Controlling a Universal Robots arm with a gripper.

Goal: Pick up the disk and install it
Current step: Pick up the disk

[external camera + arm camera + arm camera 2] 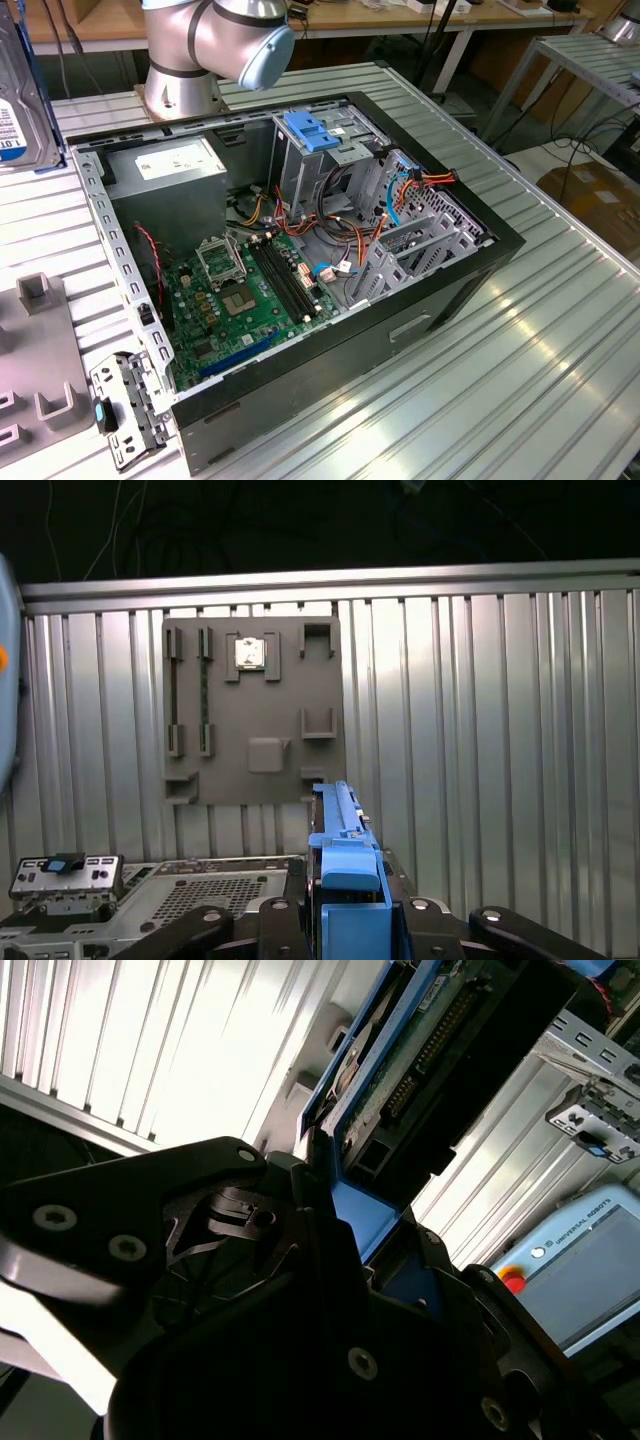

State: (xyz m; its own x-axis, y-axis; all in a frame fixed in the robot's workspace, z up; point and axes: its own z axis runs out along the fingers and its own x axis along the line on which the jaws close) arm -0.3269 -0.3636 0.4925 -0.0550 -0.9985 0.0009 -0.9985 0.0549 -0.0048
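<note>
Between the jaws of the gripper sits the disk, pinched across its blue bracket. Its long axis runs straight out from the pincer, and the jaws are closed in to the drive's thickness with nothing else in their grasp. At the exterior view's left edge the disk hangs upright above the ribbed table. It is well apart from the open computer case, whose drive cage lies off toward the exterior view's right.
</note>
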